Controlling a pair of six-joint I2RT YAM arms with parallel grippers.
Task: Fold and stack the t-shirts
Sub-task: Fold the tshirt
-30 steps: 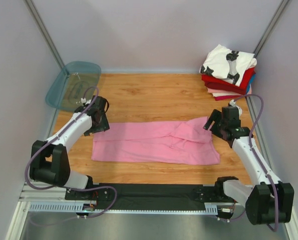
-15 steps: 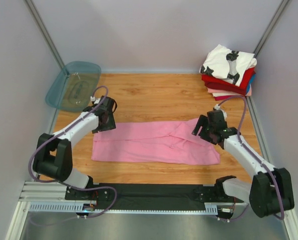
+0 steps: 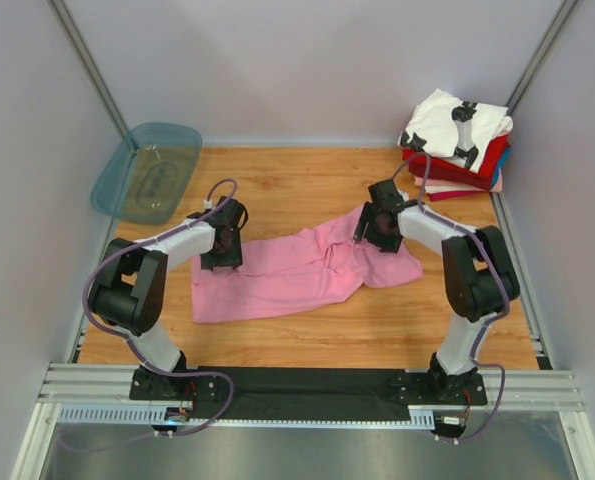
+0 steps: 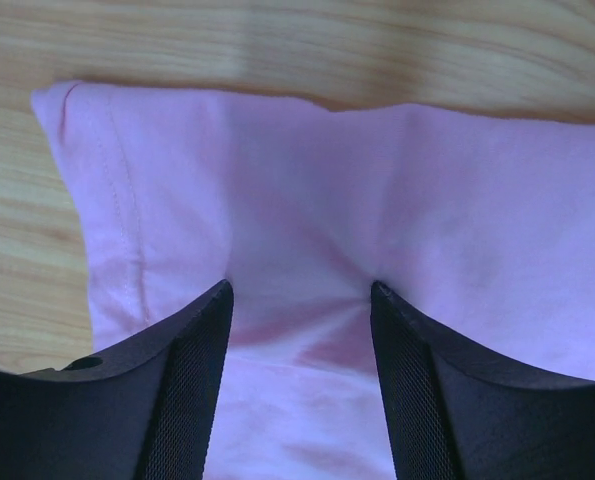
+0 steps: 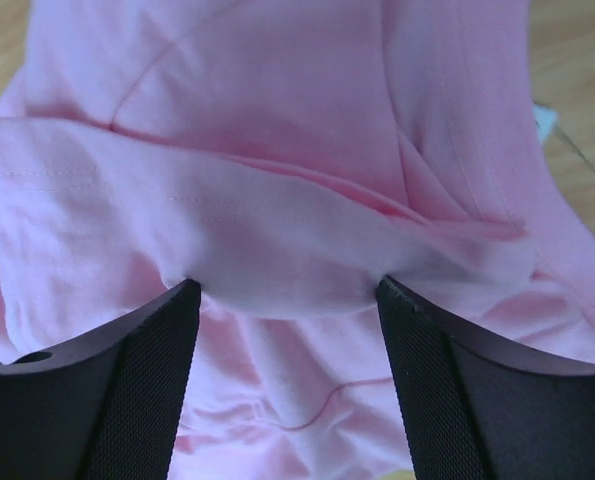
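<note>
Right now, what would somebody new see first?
A pink t-shirt lies rumpled in the middle, the left gripper on its left end, the right gripper on its right end, cloth bunched up at the right one. Far right sits a stack of folded shirts; far left, a teal tray.

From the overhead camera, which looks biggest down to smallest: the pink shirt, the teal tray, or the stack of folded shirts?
1. Pink shirt: clearly the largest.
2 and 3. Tray and stack: they look about alike, so I won't rank them.
</note>
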